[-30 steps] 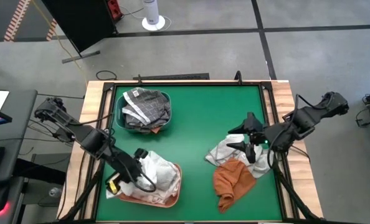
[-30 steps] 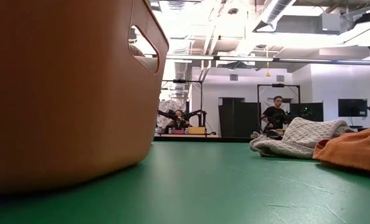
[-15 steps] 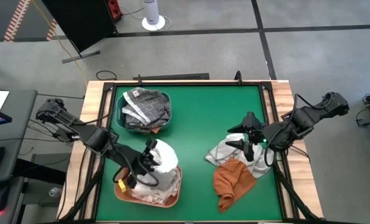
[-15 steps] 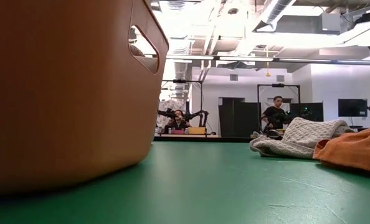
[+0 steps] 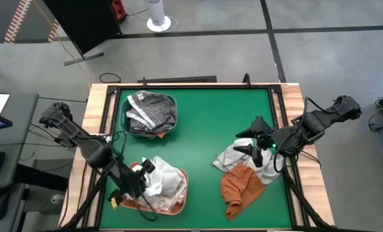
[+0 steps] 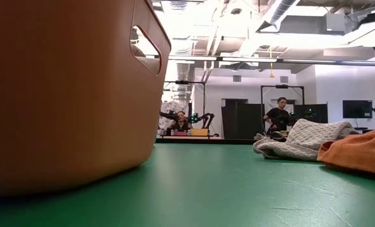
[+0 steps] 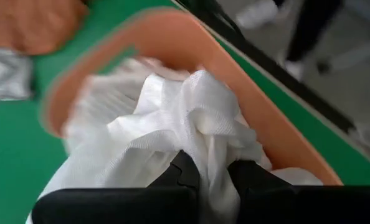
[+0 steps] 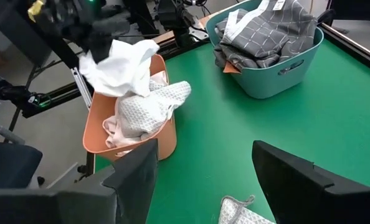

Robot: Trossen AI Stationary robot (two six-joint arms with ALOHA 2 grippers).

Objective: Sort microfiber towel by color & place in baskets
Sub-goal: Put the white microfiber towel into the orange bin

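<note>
On the left of the green surface (image 5: 204, 129), the left pincer (image 5: 142, 173) is clamped on a white towel (image 7: 191, 118) and holds it bunched over the salmon basket (image 5: 180, 201). The wrist view shows both fingers (image 7: 184, 175) pinching a fold of the cloth, with the basket directly beneath. A pale checked towel (image 8: 149, 104) already lies in this basket, and the held cloth hangs above it, partly draped past the rim.

Further back on the left, the teal basket (image 5: 123, 126) contains grey towels with white grid lines (image 5: 149, 108). A scrap of orange (image 5: 160, 134) shows at its near edge; what it belongs to cannot be determined.

On the right, the right pincer (image 5: 255, 147) hovers with its jaws wide apart and nothing between them, above a pale knit towel (image 5: 235, 156) lying on the surface. A rust orange towel (image 5: 240, 185) lies just beside that cloth and overlaps it.

Hazards:
- Releasing the white towel while part of it hangs outside the rim may let it slide onto the surface. Cause: loose, uneven drape.
- Fabric may catch on a finger at release and be dragged out as the arm retracts. Cause: fine weave snagging.
- The right pincer may grasp both overlapping cloths together, carrying the orange one into the wrong basket. Cause: overlap at the grasp site.
</note>
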